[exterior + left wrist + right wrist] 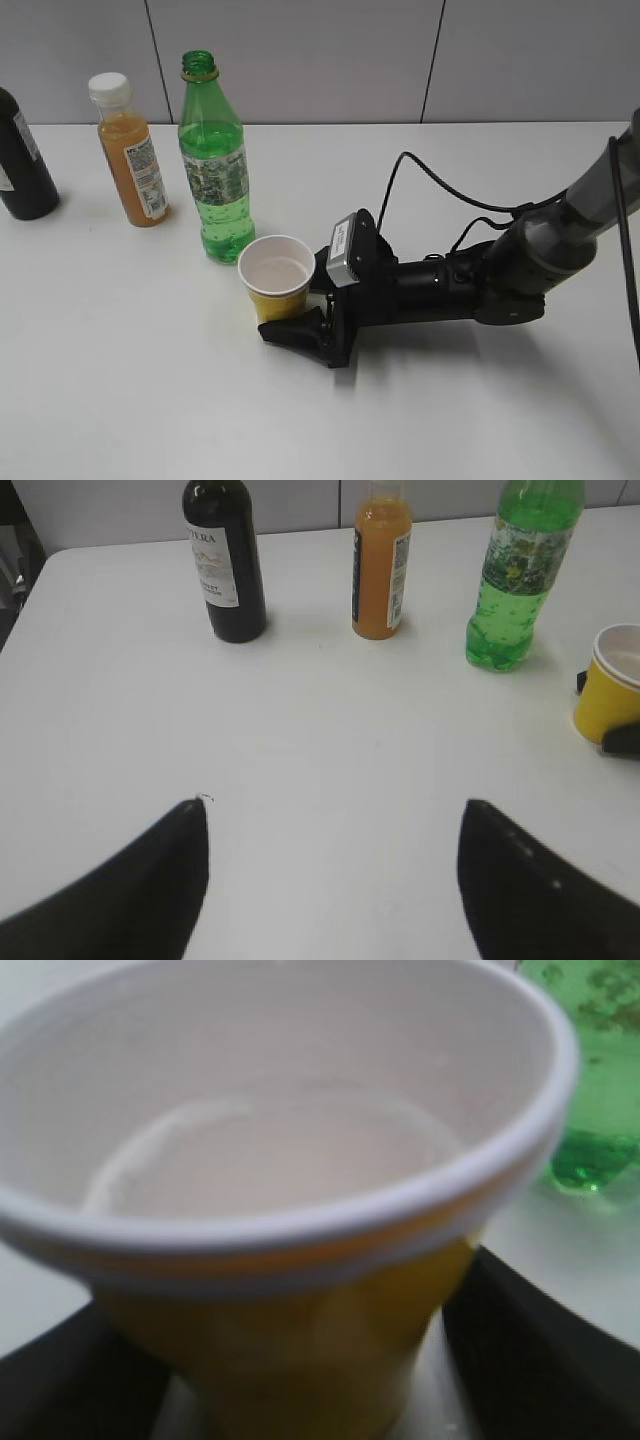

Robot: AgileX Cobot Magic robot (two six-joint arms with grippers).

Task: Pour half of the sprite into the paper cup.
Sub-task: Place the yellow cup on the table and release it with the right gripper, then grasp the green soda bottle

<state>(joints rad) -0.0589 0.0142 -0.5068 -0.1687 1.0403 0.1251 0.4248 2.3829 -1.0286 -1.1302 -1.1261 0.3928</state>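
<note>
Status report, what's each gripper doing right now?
Right gripper fingers around yellow paper cup, just starting to close. Left gripper open, empty. Green plastic Sprite bottle upright, capless, untouched, just behind cup.

Sprite bottle (214,160): transparent green plastic, green-and-white speckled label, clear liquid w/ bubbles. Paper cup (276,276): yellow outside, white inside + white rim. Juice bottle (130,150): orange contents, white cap, label white w/ dark print. Third bottle (22,160): black, white label w/ dark lettering. Right gripper (300,318): matte black, grey camera block behind it. Left gripper (330,880): black. Bench (150,380): plain white. Wall: grey panels w/ dark seams.
</note>
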